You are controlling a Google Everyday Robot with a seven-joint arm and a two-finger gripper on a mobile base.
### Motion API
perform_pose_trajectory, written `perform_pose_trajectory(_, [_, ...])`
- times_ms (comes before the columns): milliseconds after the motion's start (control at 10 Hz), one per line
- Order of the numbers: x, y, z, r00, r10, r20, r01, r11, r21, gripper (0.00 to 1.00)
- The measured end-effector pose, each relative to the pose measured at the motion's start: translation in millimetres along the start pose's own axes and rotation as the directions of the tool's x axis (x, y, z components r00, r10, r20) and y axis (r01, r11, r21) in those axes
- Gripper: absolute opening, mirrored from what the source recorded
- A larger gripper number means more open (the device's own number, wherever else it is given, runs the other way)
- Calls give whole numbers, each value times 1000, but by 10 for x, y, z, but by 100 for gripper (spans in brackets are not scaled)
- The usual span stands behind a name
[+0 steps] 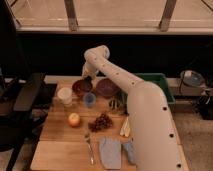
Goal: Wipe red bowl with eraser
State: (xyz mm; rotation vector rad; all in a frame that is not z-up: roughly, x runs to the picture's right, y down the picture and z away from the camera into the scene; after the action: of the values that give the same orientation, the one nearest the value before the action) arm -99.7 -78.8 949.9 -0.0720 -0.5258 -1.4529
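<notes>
Status: gripper (87, 83) sits low over the red bowl (76, 90), at the bowl's right side, dark against the rim. Can't tell whether it's clamped or released, and can't make out an eraser in it (the tip and the bowl interior blend into one dark patch). The white arm (142, 115) comes in from lower right, runs up and left across the table's right edge, bends at an elbow near the top, then drops down to the bowl. Red bowl is at the back of the wooden table (55, 150), left of centre, upright. A purple bowl (106, 87) is just beside it on the right. A white cup (65, 96) is in front-left of the red bowl, close to it; a blue cup (89, 100) is in front-right, also close. Mid-table: a round orange fruit (74, 119) on the left, a bunch of dark grapes (101, 121) to its right, apart from it. A small dark object (115, 104) lies between the purple bowl and the grapes; can't identify it. A pale elongated item (125, 127) lies next to the arm, right of the grapes. Front of table: a fork (90, 147) lying lengthwise, a grey-blue cloth (110, 152) just right of it. A green bin (157, 80) sits behind the arm on the right. A dark office chair (25, 95) stands at the table's left edge.
</notes>
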Motion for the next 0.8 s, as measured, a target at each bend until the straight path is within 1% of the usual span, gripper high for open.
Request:
perform_pose_trajectory(100, [94, 51, 49, 1000, 1, -2, -1, 1000, -17, 0])
perform_pose_trajectory(200, [183, 41, 93, 1000, -3, -8, 2, 1000, -19, 0])
perform_pose_trajectory(300, [264, -12, 146, 1000, -12, -13, 12, 1000, -14, 0])
perform_pose_trajectory(400, [288, -84, 182, 1000, -20, -15, 20, 1000, -6, 0])
perform_pose_trajectory(500, [300, -243, 241, 999, -32, -19, 32, 999, 21, 0])
perform_pose_trajectory(800, [255, -335, 243, 999, -29, -20, 30, 997, 76, 0])
